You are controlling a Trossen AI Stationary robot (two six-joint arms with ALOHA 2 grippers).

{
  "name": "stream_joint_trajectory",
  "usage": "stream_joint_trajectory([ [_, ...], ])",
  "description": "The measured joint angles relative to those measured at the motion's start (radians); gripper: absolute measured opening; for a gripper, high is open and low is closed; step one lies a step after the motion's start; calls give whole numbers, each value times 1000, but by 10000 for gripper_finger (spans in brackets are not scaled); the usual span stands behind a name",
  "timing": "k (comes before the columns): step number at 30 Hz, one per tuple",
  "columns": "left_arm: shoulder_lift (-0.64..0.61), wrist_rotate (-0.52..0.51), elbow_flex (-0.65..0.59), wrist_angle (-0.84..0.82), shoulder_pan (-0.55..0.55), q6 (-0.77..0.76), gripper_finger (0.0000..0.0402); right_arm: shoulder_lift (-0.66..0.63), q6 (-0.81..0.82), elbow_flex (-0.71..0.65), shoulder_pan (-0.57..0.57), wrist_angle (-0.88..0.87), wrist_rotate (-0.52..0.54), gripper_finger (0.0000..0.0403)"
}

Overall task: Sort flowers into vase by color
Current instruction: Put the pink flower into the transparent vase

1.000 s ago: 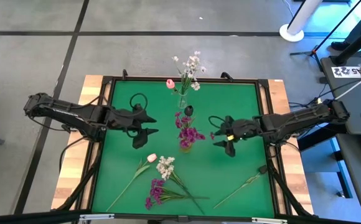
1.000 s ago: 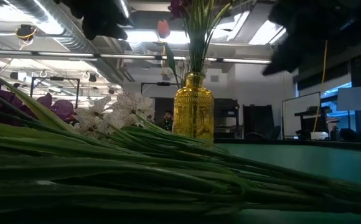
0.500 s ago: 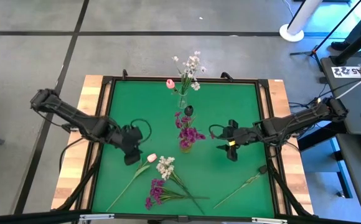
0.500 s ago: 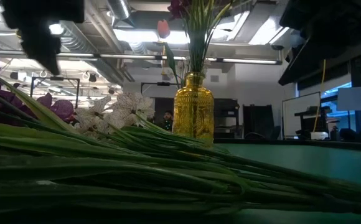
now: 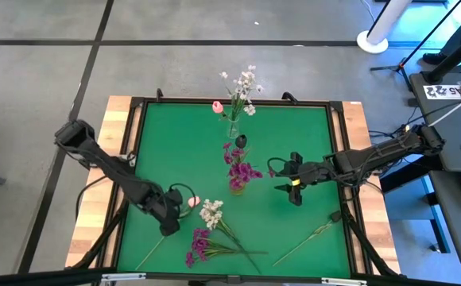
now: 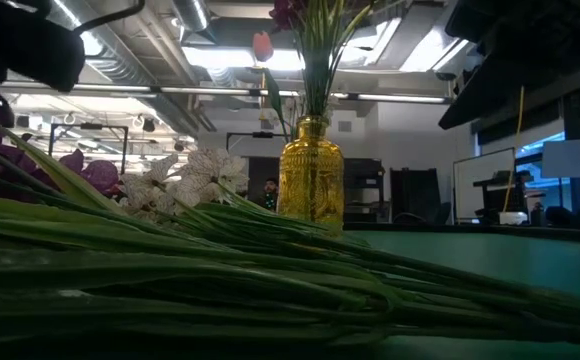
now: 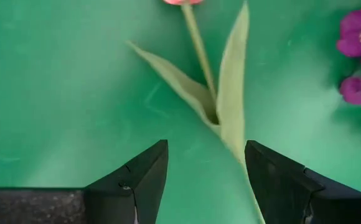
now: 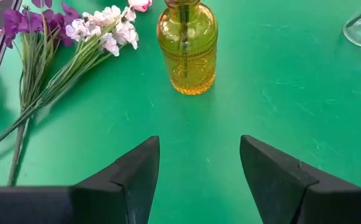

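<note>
Near the tabletop's front edge, the open left end effector (image 7: pixel 205 180) straddles the pink tulip (image 5: pixel 192 202); white sprig (image 5: pixel 211 212), purple sprig (image 5: pixel 199 243) remain unsorted.

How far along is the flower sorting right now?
Partly done. The amber vase already holds purple blossoms, and the clear vase at the back holds white sprigs and a pink bud. The open left gripper is over the tulip stem. White, purple and one dark tulip remain. The right gripper waits open.
</note>
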Motion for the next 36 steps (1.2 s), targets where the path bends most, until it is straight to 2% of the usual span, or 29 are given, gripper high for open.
stream_joint_trajectory([
  [5,56,18,0,82,-26,-17,208,0,0,0,0,11,0,221],
  [24,168,12,2,86,-49,-71,205,0,-16,0,0,71,-1,221],
  [29,168,23,2,76,-47,-71,169,0,-17,0,0,131,-1,221],
  [36,168,29,1,64,-35,-70,83,0,-44,0,0,334,-54,221],
])
